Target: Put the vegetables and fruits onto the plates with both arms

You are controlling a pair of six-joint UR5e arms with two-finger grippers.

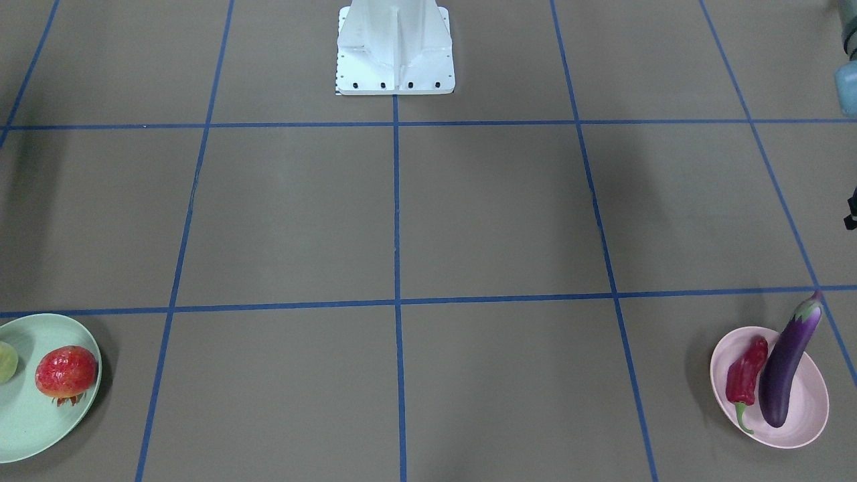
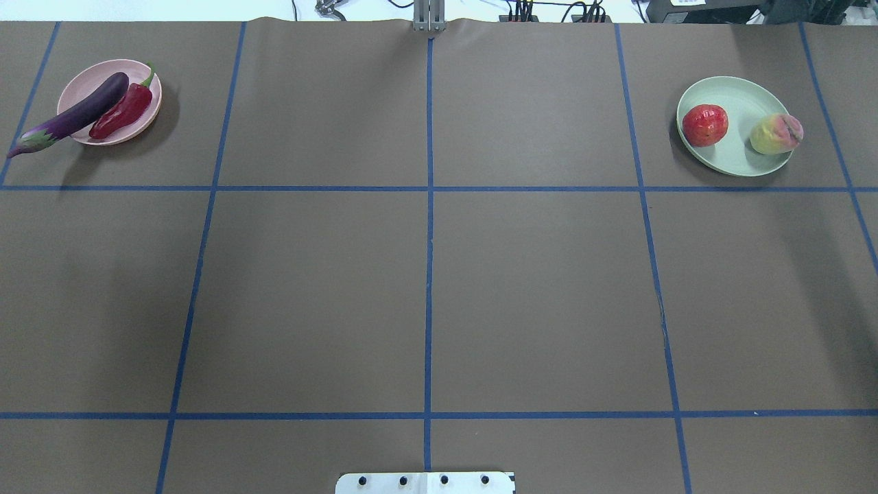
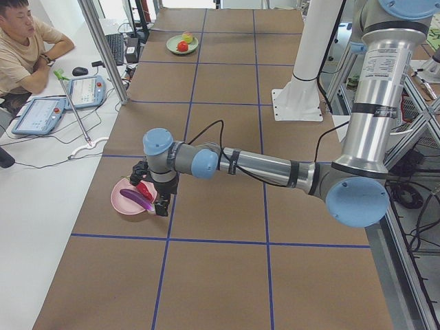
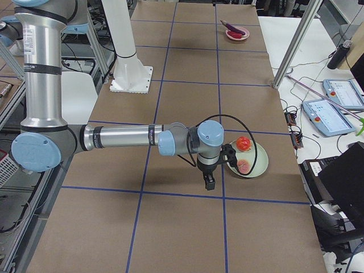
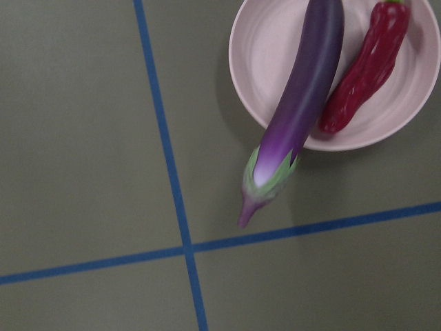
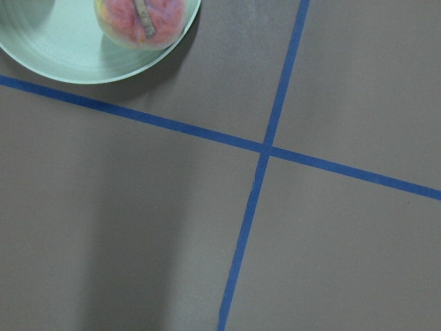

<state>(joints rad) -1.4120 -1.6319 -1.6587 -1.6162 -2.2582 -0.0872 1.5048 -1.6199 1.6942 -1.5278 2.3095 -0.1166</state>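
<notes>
The pink plate [image 2: 89, 79] at the far left holds the purple eggplant [image 2: 72, 115], its cap end hanging over the rim, and the red chili pepper [image 2: 123, 112] beside it. On the green plate [image 2: 737, 99] at the far right sit the pomegranate [image 2: 704, 125] and the peach [image 2: 775, 134]. My left gripper [image 3: 159, 203] hangs just beside the pink plate [image 3: 120, 199]; it is open. My right gripper [image 4: 209, 181] hovers next to the green plate [image 4: 259, 165], also open. In the left wrist view the eggplant [image 5: 303, 89] and chili [image 5: 368, 65] lie below.
The white base block [image 2: 425, 482] stands at the table's near edge. Blue tape lines grid the brown table. A person [image 3: 27, 41] sits beyond the far edge with tablets [image 3: 41, 113]. Aluminium posts [image 3: 103, 48] rise at that edge.
</notes>
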